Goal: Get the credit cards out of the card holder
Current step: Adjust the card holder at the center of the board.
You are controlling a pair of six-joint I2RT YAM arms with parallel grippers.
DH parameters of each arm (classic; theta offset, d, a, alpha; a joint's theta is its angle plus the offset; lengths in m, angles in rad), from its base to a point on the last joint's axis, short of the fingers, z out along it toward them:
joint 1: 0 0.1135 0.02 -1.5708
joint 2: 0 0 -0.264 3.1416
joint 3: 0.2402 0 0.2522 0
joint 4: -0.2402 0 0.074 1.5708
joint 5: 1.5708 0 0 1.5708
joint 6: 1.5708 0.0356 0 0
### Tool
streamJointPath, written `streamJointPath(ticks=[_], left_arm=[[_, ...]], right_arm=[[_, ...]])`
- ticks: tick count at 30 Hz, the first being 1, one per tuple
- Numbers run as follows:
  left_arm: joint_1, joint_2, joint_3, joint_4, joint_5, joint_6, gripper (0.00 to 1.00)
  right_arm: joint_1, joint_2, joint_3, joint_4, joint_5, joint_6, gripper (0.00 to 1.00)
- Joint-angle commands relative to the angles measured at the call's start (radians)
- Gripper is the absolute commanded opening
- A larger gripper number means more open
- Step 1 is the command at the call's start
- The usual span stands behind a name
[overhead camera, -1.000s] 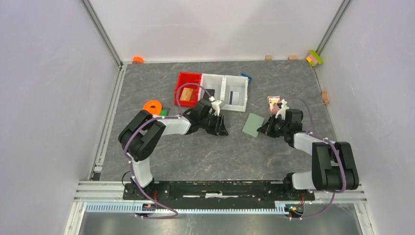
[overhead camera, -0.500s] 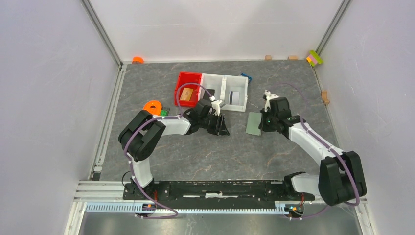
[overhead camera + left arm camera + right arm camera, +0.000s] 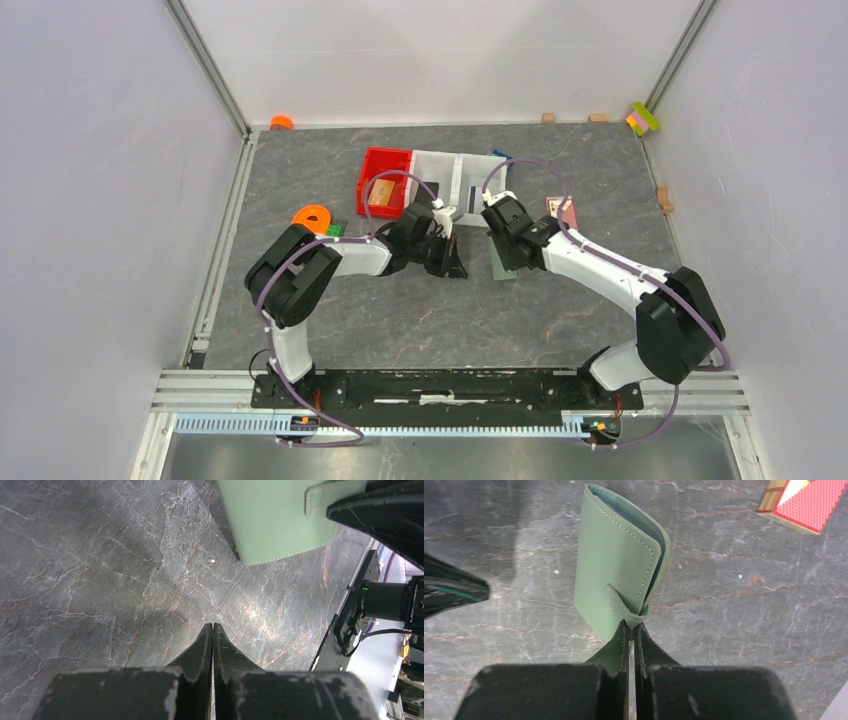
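Note:
The sage-green card holder (image 3: 614, 575) is folded, and my right gripper (image 3: 631, 625) is shut on its small tab. In the top view the card holder (image 3: 503, 266) shows just below the right wrist, at mid-table. Its lower corner and tab, the card holder (image 3: 270, 520), also appear in the left wrist view. No credit cards show inside the holder; its inside is hidden. A tan flat card (image 3: 380, 195) lies in the red bin. My left gripper (image 3: 213, 626) is shut with nothing in it, over bare table just left of the holder, and appears as the left gripper (image 3: 456, 268) from above.
A red bin (image 3: 384, 162) and a white bin (image 3: 440, 170) stand side by side behind the grippers. A pink square item (image 3: 563, 212) lies behind the right arm, also seen as the pink item (image 3: 806, 502). An orange piece (image 3: 312, 217) sits at the left.
The right arm has swung leftward, from right of the card holder to behind it, drawing the holder slightly left by its tab. The left jaws have closed; the left arm stayed put.

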Motion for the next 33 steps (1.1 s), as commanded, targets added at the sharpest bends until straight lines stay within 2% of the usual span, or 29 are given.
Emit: streamJointPath(ticks=[1, 9, 14, 19, 22, 23, 28, 33], left_arm=[[-0.005, 0.030, 0.034, 0.018, 0.040, -0.009, 0.04], [-0.006, 0.039, 0.041, 0.010, 0.041, -0.016, 0.04], [-0.005, 0.057, 0.063, -0.039, 0.010, -0.011, 0.02], [-0.005, 0.074, 0.083, -0.075, -0.003, -0.003, 0.02], [-0.005, 0.074, 0.083, -0.077, -0.005, -0.003, 0.02], [-0.005, 0.075, 0.085, -0.083, -0.008, -0.001, 0.02], [-0.005, 0.077, 0.093, -0.117, -0.046, 0.010, 0.02], [-0.005, 0.033, 0.068, -0.140, -0.154, 0.024, 0.02]], right_arm=[[0.061, 0.035, 0.084, -0.028, 0.009, 0.037, 0.00], [0.166, 0.072, 0.079, 0.027, -0.073, 0.083, 0.00], [0.168, 0.027, 0.009, 0.182, -0.202, 0.101, 0.01], [0.166, -0.007, -0.081, 0.346, -0.294, 0.138, 0.06], [0.160, 0.023, -0.080, 0.374, -0.348, 0.142, 0.07], [0.159, 0.031, -0.078, 0.385, -0.378, 0.143, 0.08], [0.156, 0.026, -0.109, 0.461, -0.460, 0.167, 0.29], [0.134, 0.015, -0.111, 0.418, -0.424, 0.143, 0.31]])
